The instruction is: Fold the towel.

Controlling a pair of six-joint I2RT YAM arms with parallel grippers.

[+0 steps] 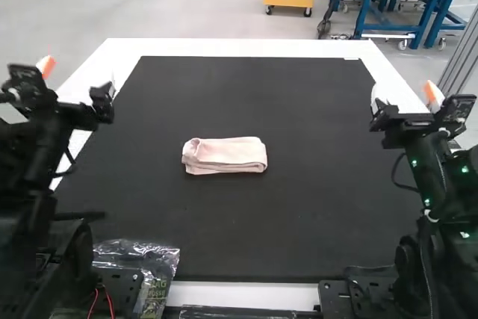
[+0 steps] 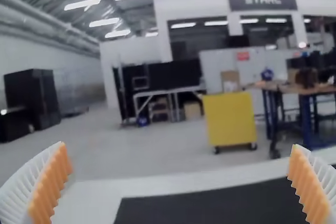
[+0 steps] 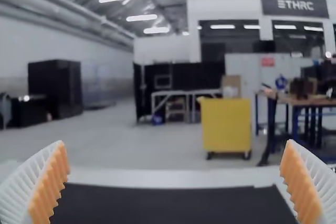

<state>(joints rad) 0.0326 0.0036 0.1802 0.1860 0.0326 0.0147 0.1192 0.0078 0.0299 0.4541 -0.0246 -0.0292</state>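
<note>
Item: crinkled plastic bag (image 1: 158,263), seven o'clock of the pink towel (image 1: 224,156); a low sweep by the left arm (image 1: 33,147) might snag it. Item: said towel, mid-mat (image 1: 246,222), compactly folded, apparently finished; needless regrasping could drag its nine-o'clock end and loosen layers. Item: left gripper (image 2: 178,147), ten o'clock, jaws wide apart, empty. Item: right gripper (image 3: 175,142), towards two o'clock, likewise.

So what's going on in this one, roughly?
A towel-folding job that looks finished or close to it. The pink towel lies folded into a small, layered rectangle on the black mat, and nothing is holding it. The left arm's fingers and the right arm's fingers are spread apart and empty, both away from the towel.
</note>
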